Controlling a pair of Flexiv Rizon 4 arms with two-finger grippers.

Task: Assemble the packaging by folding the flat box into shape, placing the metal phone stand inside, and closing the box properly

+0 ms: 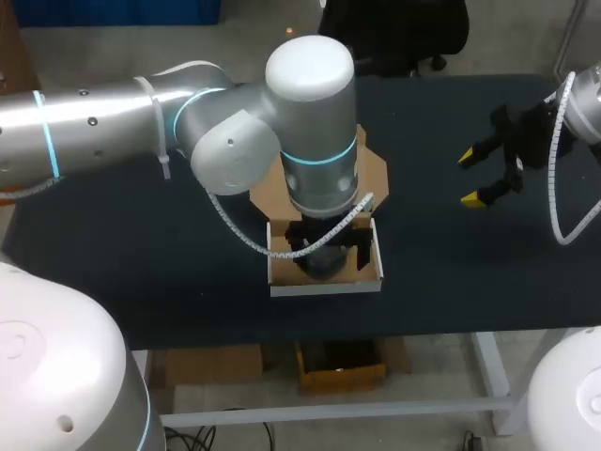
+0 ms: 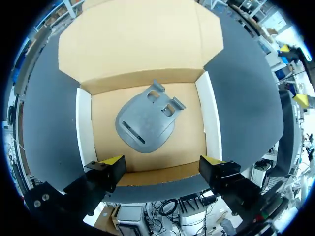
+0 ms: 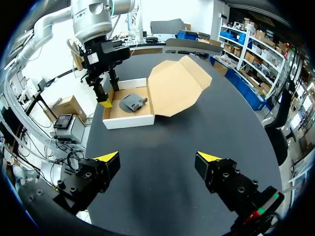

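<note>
The grey metal phone stand [image 2: 146, 123] lies loose and skewed on the brown floor of the white-walled cardboard box [image 2: 83, 129], near its middle and touching no wall. My left jaws hang right over that tray, spread wide and holding nothing, their yellow tips above its near wall. My right jaws are well apart from the box over the dark table [image 1: 141, 254], also wide open and empty. The large brown lid flap [image 2: 138, 39] lies flat on the table behind the tray, so I judge that closing is what remains.

The main risks as I see them:

- Nothing pins the box. A push under the flap could slide the whole light tray across the table instead of hinging the lid.
- My left wrist sits in the lid's path. A flap swung over now would strike it.
- A jolt could tip the stand onto its raised end, and the lid would then ride up on it.
- The flap's angled side tabs may catch outside the walls rather than tuck in, leaving the box buckled.
</note>
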